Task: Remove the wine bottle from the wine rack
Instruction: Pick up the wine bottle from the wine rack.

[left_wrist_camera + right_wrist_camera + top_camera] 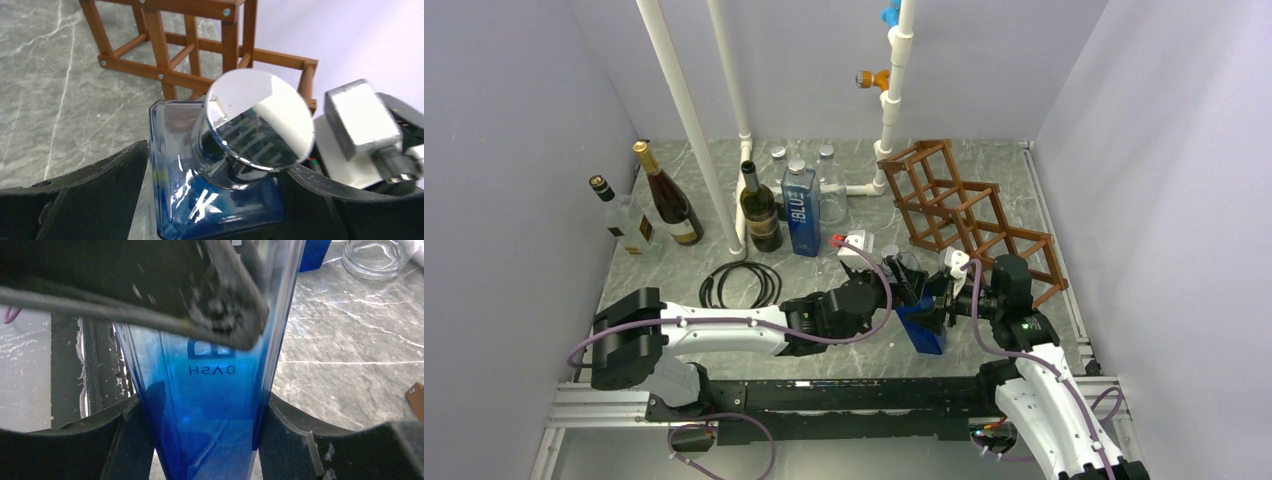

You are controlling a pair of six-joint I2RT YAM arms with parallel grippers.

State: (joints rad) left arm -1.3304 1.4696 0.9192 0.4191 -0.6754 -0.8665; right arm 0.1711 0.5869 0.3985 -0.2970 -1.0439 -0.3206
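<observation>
- The wine bottle [923, 328] (blue, square-sided glass with a silver cap [260, 120]) is off the wine rack [161, 75]. It sits tilted just in front of the rack's near end and apart from it. Whether its lower corner clears the surface [60, 90] I cannot tell.
- The right claw [202, 405] is clamped on the bottle's blue body with a finger against each flat side. This grip seems to carry the weight.
- The left claw [220, 167] straddles the shoulder below the cap, probably to steady that end or take the bottle over. I cannot tell whether its fingers press the glass or stand just off it.
- The left arm lies low, stretched across the surface from its base toward the right, with its wrist aimed at the rack.
- The right arm rises short and folded from its base, its claw turned left to meet the bottle.
</observation>
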